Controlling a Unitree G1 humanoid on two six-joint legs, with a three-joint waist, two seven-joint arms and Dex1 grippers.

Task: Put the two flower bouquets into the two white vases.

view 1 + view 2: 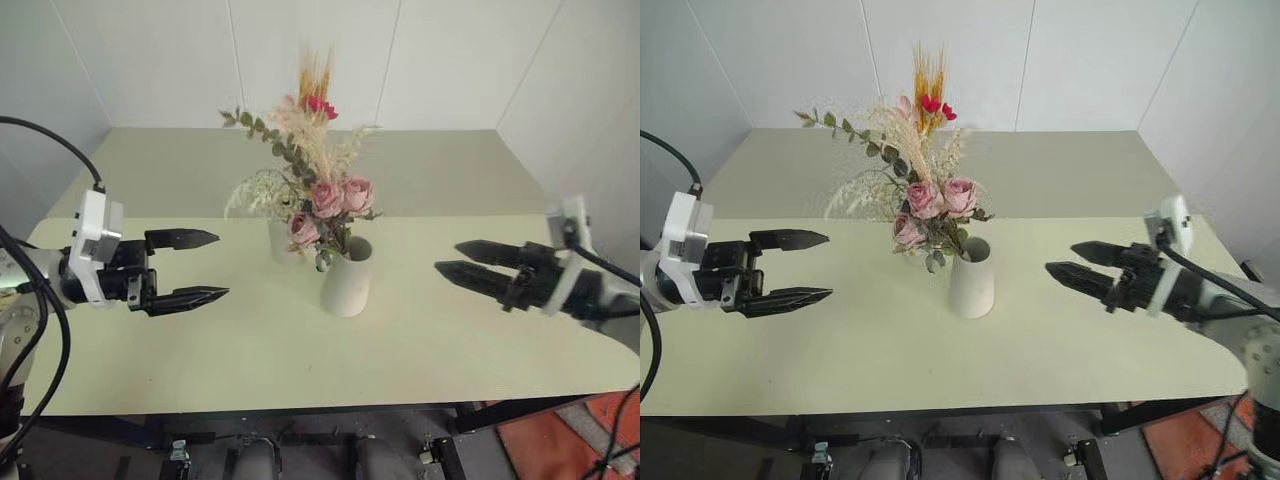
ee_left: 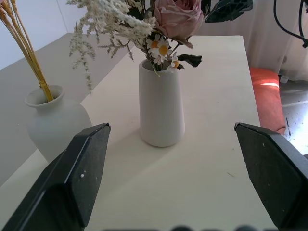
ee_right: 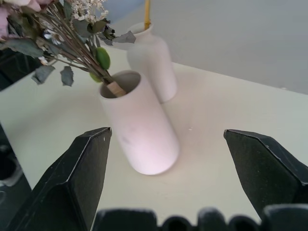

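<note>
On the table (image 1: 450,330), rose bouquet (image 1: 325,205) sits in cylinder vase (image 1: 347,280); wheat bouquet (image 1: 315,85) in bottle vase (image 2: 55,122) just behind. Left gripper (image 1: 200,268) and right gripper (image 1: 462,258) flank them, jaws wide, empty.

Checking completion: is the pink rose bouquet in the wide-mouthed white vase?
In: pink rose bouquet stems enter the upright wide-mouthed white vase.
</note>
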